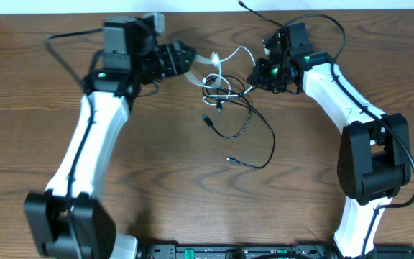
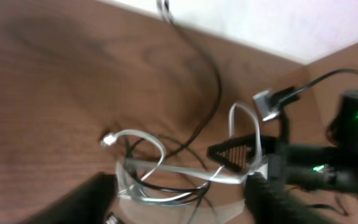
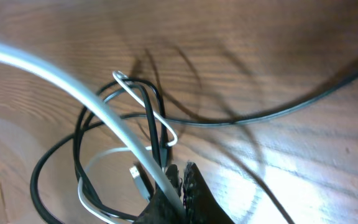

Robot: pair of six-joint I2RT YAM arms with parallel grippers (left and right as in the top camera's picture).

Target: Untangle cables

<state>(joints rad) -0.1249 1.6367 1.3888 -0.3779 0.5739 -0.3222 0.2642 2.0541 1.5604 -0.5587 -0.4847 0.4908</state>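
Observation:
The cables lie tangled at the table's far centre. The white cable loops between both grippers, and the black cable trails toward the front, its plug ends lying loose. My left gripper is open, and in its wrist view the fingers stand wide apart on either side of the small coil of white cable and black cable. My right gripper is shut on the white cable, which runs straight into its pinched tips. Black cable loops just beyond them.
The wooden table ends at a pale wall just behind the grippers. Thick black arm wires arch above the right arm. Both arm bases stand at the front corners, with a black equipment rail along the front edge.

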